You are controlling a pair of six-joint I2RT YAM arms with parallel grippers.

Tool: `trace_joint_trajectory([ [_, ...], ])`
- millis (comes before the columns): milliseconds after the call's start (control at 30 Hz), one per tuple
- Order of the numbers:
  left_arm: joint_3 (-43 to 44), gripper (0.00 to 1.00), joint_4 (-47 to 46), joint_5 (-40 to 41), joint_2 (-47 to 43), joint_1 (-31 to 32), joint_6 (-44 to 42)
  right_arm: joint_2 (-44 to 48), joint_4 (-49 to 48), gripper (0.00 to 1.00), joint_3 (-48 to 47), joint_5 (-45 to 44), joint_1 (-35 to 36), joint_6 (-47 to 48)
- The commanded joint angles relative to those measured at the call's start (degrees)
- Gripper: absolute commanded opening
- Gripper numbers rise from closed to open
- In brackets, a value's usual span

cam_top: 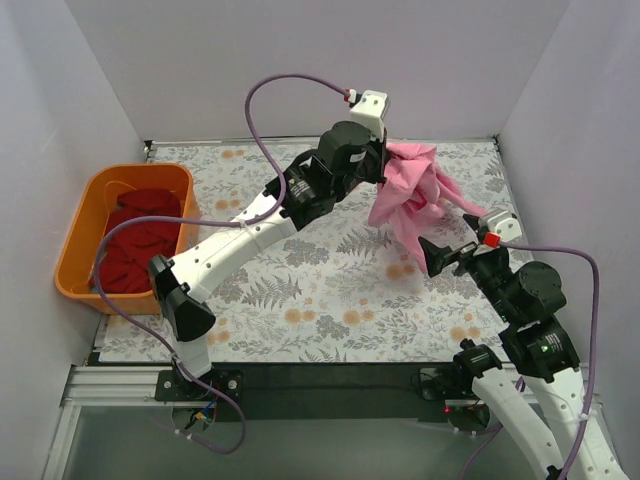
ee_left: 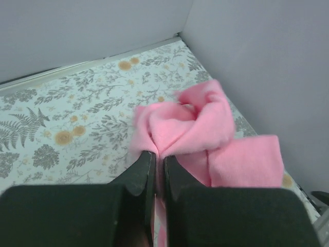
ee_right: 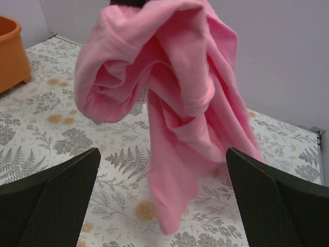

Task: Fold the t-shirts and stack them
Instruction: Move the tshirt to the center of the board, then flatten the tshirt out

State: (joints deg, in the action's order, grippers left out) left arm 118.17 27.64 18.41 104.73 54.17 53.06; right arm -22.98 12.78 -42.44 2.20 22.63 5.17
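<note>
Left claw (ee_left: 157, 157) clamped on pink t-shirt (cam_top: 408, 195) hanging below it, w/ right claw (cam_top: 438, 256) apart nearby.

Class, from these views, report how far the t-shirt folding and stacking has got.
Done: nothing folded or stacked. In hand: the left gripper is shut on the crumpled pink t-shirt, hanging over the table; the right gripper is open near it. Left: folding it, then the dark red t-shirts in the orange basket.
</note>
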Motion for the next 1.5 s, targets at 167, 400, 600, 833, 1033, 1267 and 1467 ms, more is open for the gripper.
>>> trace_joint_trajectory([
  [167, -23.9, 0.08, -13.0, 10.6, -8.1, -6.5, 2.2, -2.1, 0.1, 0.98, 1.0, -0.8, 0.3, -0.9],
  [400, -34.0, 0.76, -14.4, 11.5, -8.9, -13.0, 5.9, -8.5, 5.8, 0.98, 1.0, 0.9, 0.3, -6.2],
  [600, -44.8, 0.83, -6.4, 10.4, -19.0, -12.9, 15.7, -17.3, 10.5, 0.95, 1.7, 3.3, 0.2, -10.0],
  [833, -58.0, 0.83, -1.2, -1.1, -24.1, -7.2, 26.9, -33.1, 13.6, 0.71, 2.5, 12.9, 0.4, -12.1],
  [1033, -56.9, 0.80, -2.1, -0.6, -12.9, -3.6, 29.6, -37.7, 14.4, 0.66, 3.7, 5.0, 0.4, -15.0],
  [1267, -50.6, 0.73, -2.7, 1.5, -0.5, -2.3, 29.5, -38.7, 14.1, 0.64, 4.7, -0.3, 0.4, -16.0],
  [1467, -47.8, 0.68, -2.4, 3.7, 3.9, -1.4, 28.2, -40.3, 12.7, 0.64, 6.2, -1.9, 0.4, -16.9],
])
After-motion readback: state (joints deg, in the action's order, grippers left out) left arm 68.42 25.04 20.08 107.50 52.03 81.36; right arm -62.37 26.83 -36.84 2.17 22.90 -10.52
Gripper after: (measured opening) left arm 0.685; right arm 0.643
